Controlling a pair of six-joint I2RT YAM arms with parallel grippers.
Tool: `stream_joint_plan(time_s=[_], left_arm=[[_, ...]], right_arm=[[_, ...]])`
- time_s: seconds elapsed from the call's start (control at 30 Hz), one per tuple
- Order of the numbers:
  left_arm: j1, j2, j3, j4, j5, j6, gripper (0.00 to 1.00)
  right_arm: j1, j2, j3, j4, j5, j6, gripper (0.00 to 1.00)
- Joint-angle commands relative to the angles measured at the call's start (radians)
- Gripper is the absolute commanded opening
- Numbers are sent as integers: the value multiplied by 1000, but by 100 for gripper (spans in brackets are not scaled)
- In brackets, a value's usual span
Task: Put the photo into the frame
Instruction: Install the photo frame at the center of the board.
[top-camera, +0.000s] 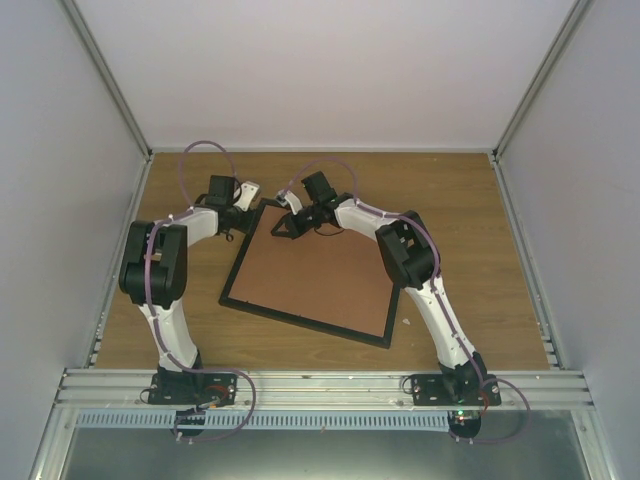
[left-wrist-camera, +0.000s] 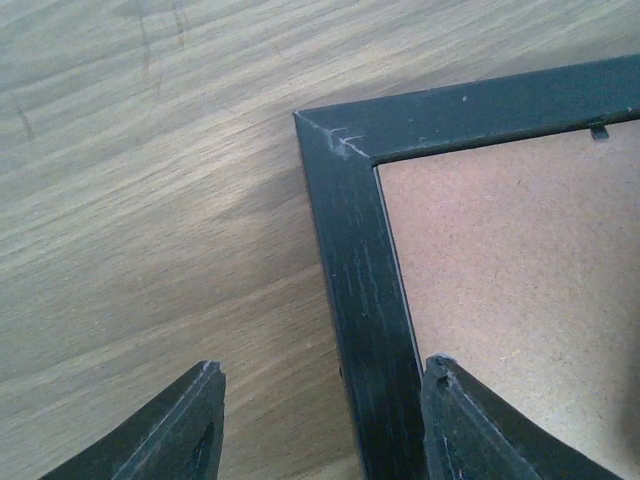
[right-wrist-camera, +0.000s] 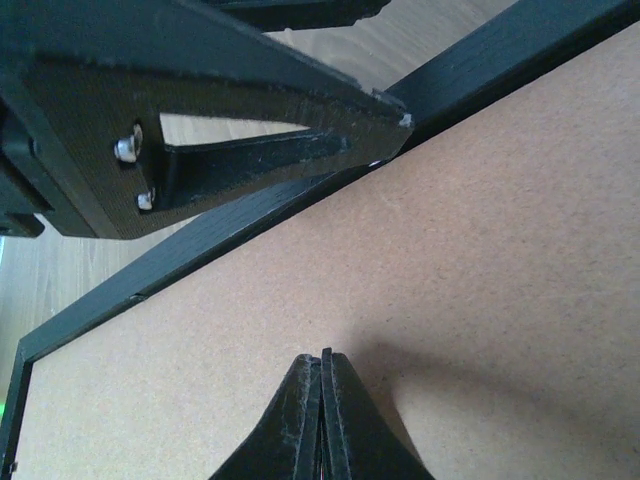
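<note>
Overhead, the thin black rectangular picture frame (top-camera: 300, 318) lies flat on the pale wooden worktop (top-camera: 470, 250), turned a little askew. Its opening is filled by a brown fibreboard backing board (top-camera: 320, 270). The sunflower photo shows in no view, and whether it sits under that board cannot be told. Both arms reach forward and bend inward toward the frame's far left corner. The left gripper (top-camera: 243, 200) sits right at that corner; the right gripper (top-camera: 287, 224) is just inside it, over the board.

From the left wrist, the left gripper (left-wrist-camera: 325, 368) points down, jaws partly open with nothing clamped. The frame's (left-wrist-camera: 355, 260) side rail runs away from the camera between the fingers, close by the inner one, up to the corner.

From the right wrist, the right gripper (right-wrist-camera: 322, 400) is closed tight on nothing, its tips low over the backing board (right-wrist-camera: 480, 260), with a rail of the frame (right-wrist-camera: 520, 55) just beyond. The left arm, I judge, is better placed to take hold of the rail.
</note>
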Motion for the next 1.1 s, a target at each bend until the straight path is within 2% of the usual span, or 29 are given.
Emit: stream_joint_plan(time_s=[0.0, 0.23, 0.53, 0.73, 0.87, 0.97, 1.07], left_arm=[[-14, 5, -112, -174, -123, 105, 54], [-74, 2, -199, -104, -202, 195, 54], [-125, 10, -173, -129, -243, 250, 54], [-28, -64, 56, -289, -68, 109, 59], [41, -125, 175, -403, 61, 59, 60], [62, -160, 166, -471, 100, 77, 60], [76, -201, 69, -502, 117, 97, 61]], right_arm=[[-13, 68, -5, -83, 128, -1, 3], [-22, 87, 9, -87, 128, 7, 3], [-30, 90, 9, -88, 119, 8, 3], [-31, 74, -4, -87, 104, -13, 3], [-20, -3, -58, -37, 74, -54, 3], [-1, -69, -79, -28, 90, -109, 4], [21, -109, -79, -49, 80, -139, 4]])
